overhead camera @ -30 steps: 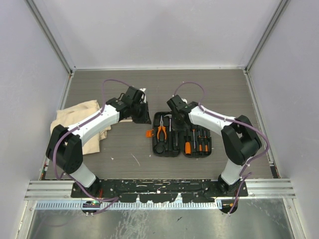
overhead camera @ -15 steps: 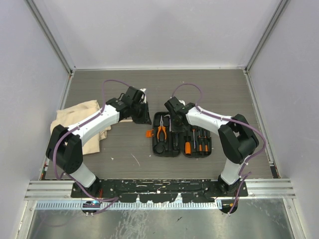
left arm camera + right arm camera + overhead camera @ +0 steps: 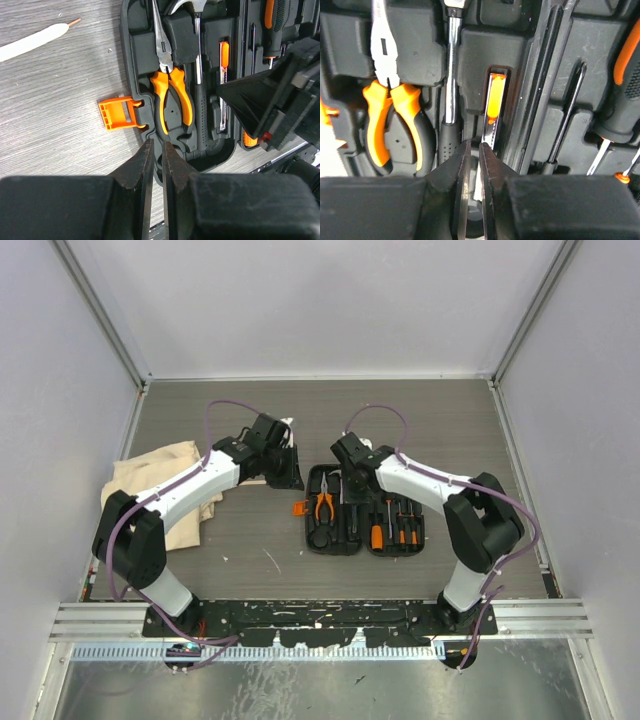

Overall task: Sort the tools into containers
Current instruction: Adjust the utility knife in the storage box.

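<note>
**Top external view: tool case lies open and filled between two low arms**

A beige cloth bag lies crumpled at the left of the grey table, well apart from the case. The case is black, with rounded corners. It lies open at mid-table as two moulded halves side by side, and an orange latch sticks out from its left wall.

In the left half, a hammer with a steel shaft and black grip lies just beside the orange-and-black pliers, each in its own slot. The right half holds the black-and-orange screwdrivers. The thin utility knife, orange at its top, sits in a narrow slot right of the hammer. A pale stick lies on the table left of the case.

The left arm reaches forward and rightward across the bag's edge. The left gripper hangs over the case's rim near the latch, its jaws clenched to a slit with nothing between them.

The right arm bends in from the right over the case. The right gripper points down at the thin utility knife's lower end with its jaws nearly together. I cannot tell whether they pinch it.
</note>
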